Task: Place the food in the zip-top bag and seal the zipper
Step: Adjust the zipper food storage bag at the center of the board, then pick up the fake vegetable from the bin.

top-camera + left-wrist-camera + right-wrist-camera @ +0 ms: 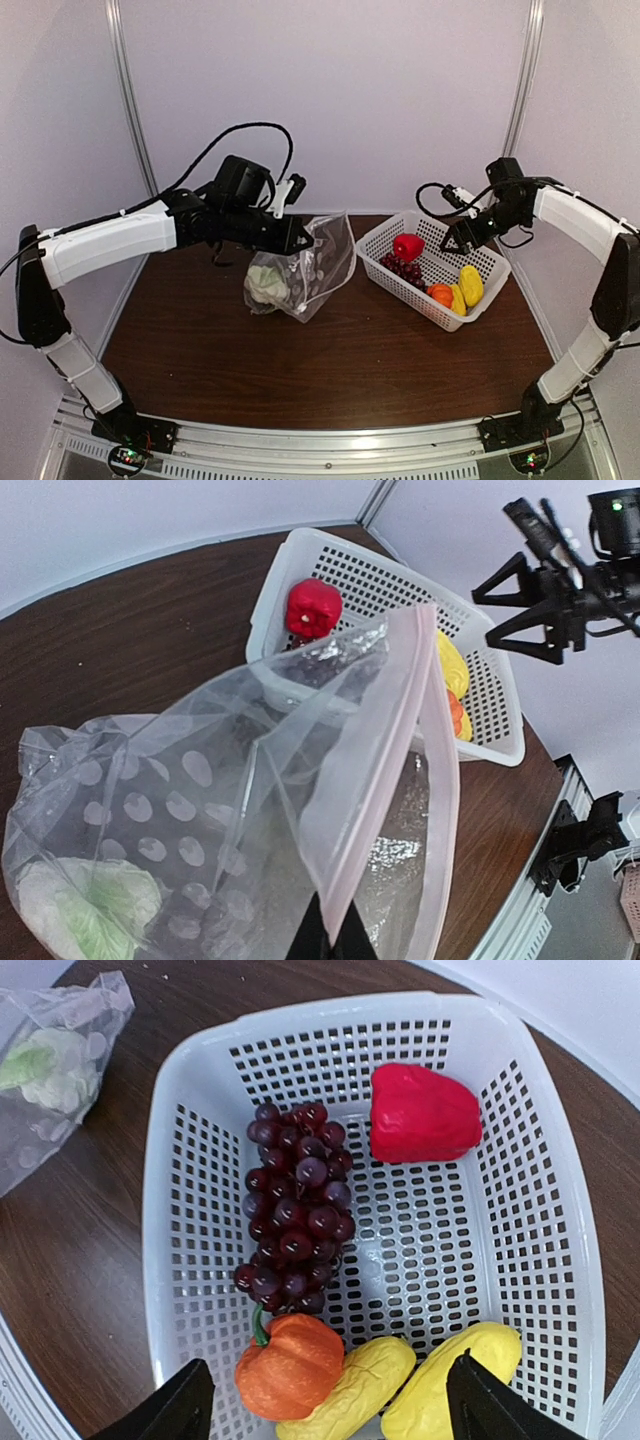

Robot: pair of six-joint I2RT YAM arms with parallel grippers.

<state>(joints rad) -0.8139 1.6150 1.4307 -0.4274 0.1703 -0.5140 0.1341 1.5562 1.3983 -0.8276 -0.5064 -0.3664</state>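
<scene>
Right gripper (pixel 330 1400), fingers apart, hovers over the basket (pixel 560 1260) — the grape bunch (pixel 295 1210) lies just ahead, long axis crossing the finger line. Left gripper (pixel 330 942), clamped on the zip-top bag (pixel 200 810), holds its mouth open beside the basket, cauliflower (pixel 90 920) inside.

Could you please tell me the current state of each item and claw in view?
zip-top bag: held up by its mouth edge, open
zipper: unsealed
cauliflower: inside the bag
red pepper: in the basket
grape bunch: in the basket
orange piece: in the basket
two yellow pieces: in the basket
basket: upright on the table
left claw: shut on the bag
right claw: open, empty, over the basket
</scene>
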